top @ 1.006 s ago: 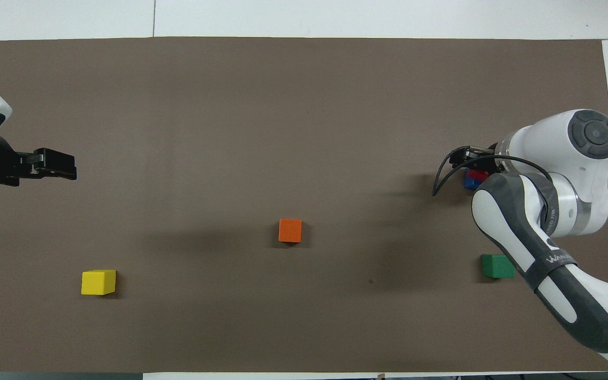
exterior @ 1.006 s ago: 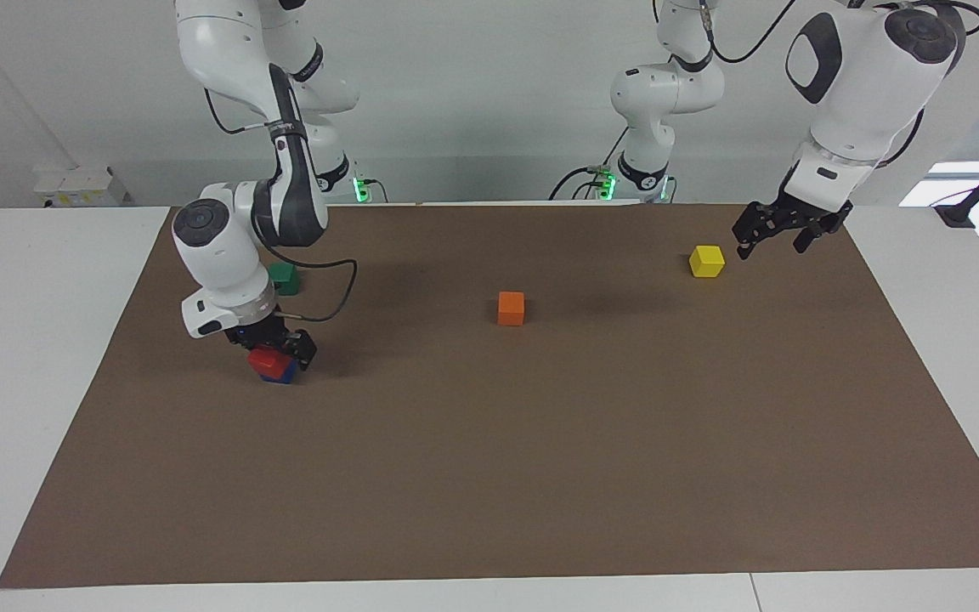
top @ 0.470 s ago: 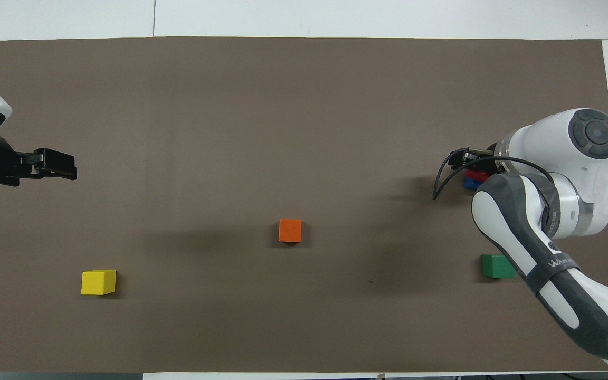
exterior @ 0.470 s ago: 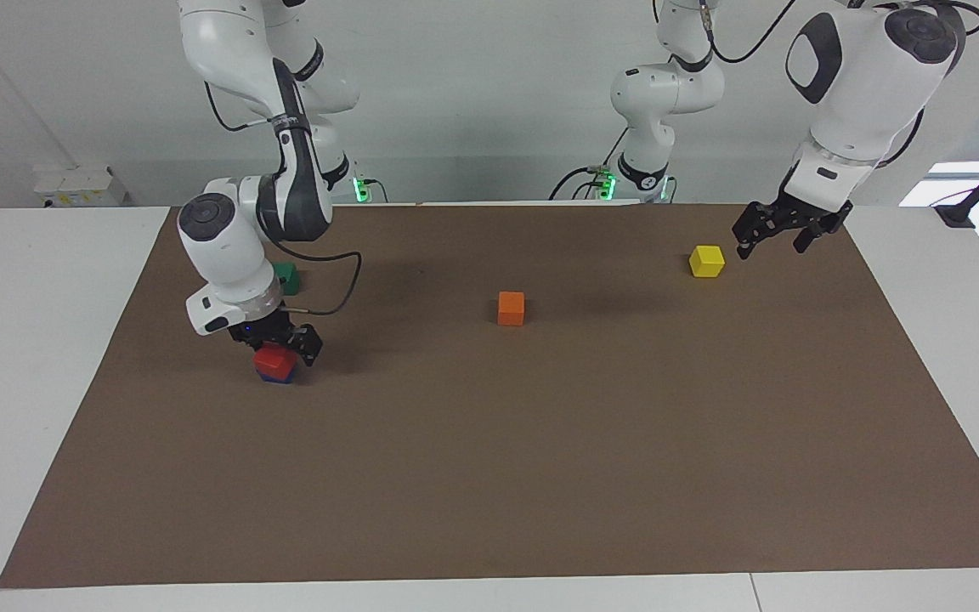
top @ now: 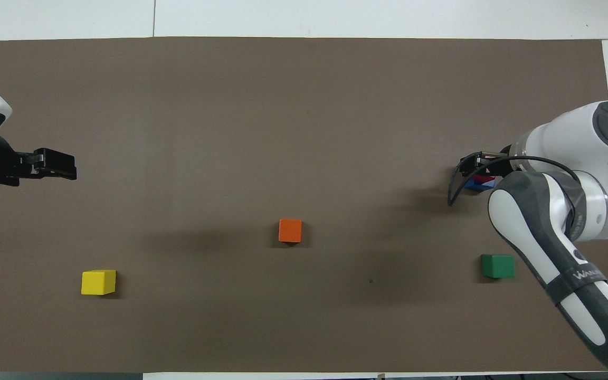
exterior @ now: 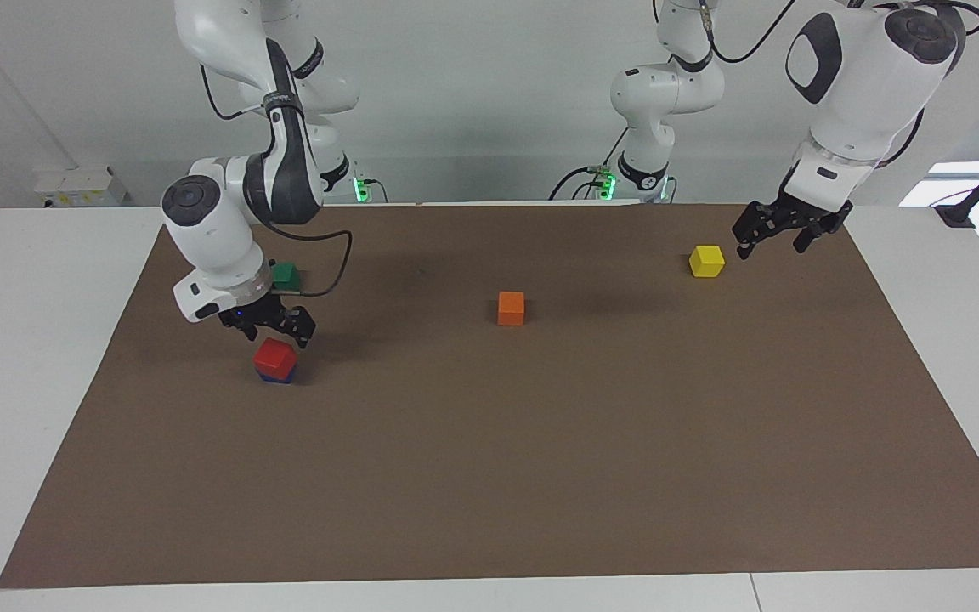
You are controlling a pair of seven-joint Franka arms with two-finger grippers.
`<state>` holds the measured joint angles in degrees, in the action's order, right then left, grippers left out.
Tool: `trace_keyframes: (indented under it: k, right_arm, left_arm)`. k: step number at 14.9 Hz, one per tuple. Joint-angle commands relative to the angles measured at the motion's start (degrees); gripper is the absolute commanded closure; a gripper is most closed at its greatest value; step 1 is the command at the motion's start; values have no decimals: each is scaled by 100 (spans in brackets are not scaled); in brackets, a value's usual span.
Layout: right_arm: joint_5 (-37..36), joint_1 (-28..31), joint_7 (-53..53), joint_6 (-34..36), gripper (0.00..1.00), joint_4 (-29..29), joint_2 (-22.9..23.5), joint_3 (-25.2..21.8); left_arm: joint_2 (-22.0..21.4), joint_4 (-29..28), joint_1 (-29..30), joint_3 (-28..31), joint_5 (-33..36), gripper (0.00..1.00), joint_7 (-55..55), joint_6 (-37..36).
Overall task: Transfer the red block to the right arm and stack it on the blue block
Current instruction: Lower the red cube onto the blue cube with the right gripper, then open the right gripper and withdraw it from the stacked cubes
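Observation:
The red block rests on the blue block on the brown mat, toward the right arm's end of the table. Only a thin strip of the blue block shows under it. My right gripper is open and empty, raised just above the red block and clear of it. In the overhead view the right gripper covers most of the red block and blue block. My left gripper is open and empty, waiting in the air beside the yellow cube.
An orange cube sits mid-mat. A yellow cube lies toward the left arm's end. A green cube lies nearer to the robots than the stack, close by the right arm's wrist. The brown mat covers the table.
My right gripper has let go of the red block and risen off it. The red block stays on the blue block. The left arm has not moved.

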<state>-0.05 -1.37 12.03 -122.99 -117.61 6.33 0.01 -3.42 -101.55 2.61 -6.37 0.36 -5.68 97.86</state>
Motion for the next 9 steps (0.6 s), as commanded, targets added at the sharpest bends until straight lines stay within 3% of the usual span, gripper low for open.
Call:
trace_keyframes:
  k: [1,4,9]
  right_arm:
    - [-48,216,-455,415,0,159,-167,35]
    - [-48,278,-685,924,0,502,-316,26]
    - [-48,278,-702,1383,0,573,-1097,8]
  left_arm:
    - [-72,-22,47,4,-97,0,111,-101]
    - [-72,-22,47,4,-97,0,111,-110]
    - [-72,-22,47,4,-97,0,111,-101]
